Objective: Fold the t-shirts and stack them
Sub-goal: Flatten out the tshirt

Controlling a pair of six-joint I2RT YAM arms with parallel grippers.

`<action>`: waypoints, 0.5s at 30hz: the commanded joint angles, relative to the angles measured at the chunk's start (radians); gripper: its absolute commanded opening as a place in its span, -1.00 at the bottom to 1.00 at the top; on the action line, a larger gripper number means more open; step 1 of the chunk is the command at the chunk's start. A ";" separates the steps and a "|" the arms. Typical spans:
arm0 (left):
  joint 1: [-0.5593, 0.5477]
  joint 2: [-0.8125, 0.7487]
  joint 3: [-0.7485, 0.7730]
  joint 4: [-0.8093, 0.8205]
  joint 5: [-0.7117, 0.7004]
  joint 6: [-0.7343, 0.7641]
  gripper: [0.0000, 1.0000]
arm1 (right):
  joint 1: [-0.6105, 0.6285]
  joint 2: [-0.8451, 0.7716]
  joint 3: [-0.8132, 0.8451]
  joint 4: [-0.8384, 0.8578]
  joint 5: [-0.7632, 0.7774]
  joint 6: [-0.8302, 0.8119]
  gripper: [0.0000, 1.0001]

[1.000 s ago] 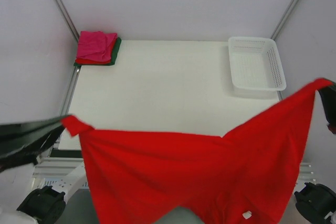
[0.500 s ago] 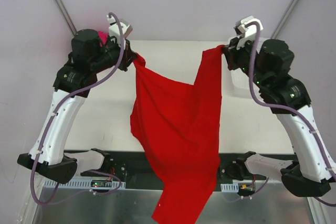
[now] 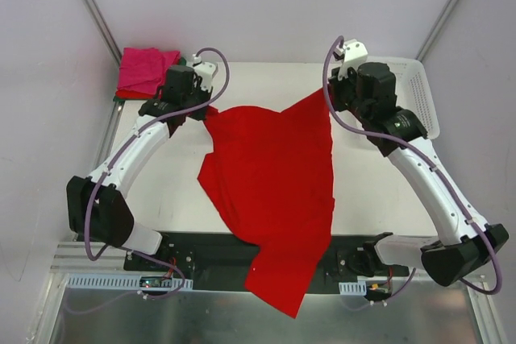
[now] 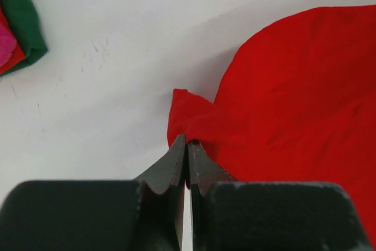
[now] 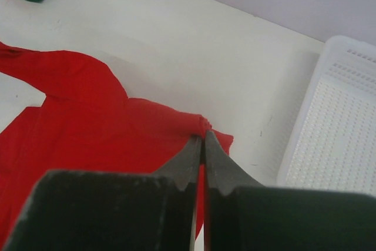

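This is a robotics lab test cell rather than a home or shop. A bare white table [image 3: 161,191] is boxed in behind and on both sides by plain pale wall panels [image 3: 266,6] joined by metal struts [image 3: 90,6]. Along the table's near edge, a black base plate [image 3: 214,249] carries two white robot arms trailing purple cables [image 3: 226,72]. Nearer than the plate, an aluminium rail [image 3: 97,281] holds exposed circuit boards [image 3: 153,283]. The table bears only props: a red t-shirt [image 3: 274,159], a folded stack of cloths at its far left corner and, at its far right corner, a white plastic basket [image 3: 426,106].

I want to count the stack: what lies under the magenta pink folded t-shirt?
A red folded cloth and, below it, a dark green cloth show at the edges; the magenta pink t-shirt covers the rest of them.
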 commanded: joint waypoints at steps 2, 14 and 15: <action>0.007 -0.043 0.098 0.067 -0.025 -0.004 -1.00 | -0.038 -0.060 0.044 0.083 0.028 0.009 -0.98; -0.001 -0.342 0.643 -0.398 0.296 -0.019 -1.00 | -0.047 -0.367 0.345 -0.151 -0.130 -0.010 -0.98; -0.001 -0.381 0.671 -0.424 0.335 -0.024 -1.00 | -0.047 -0.385 0.362 -0.176 -0.135 -0.007 -0.98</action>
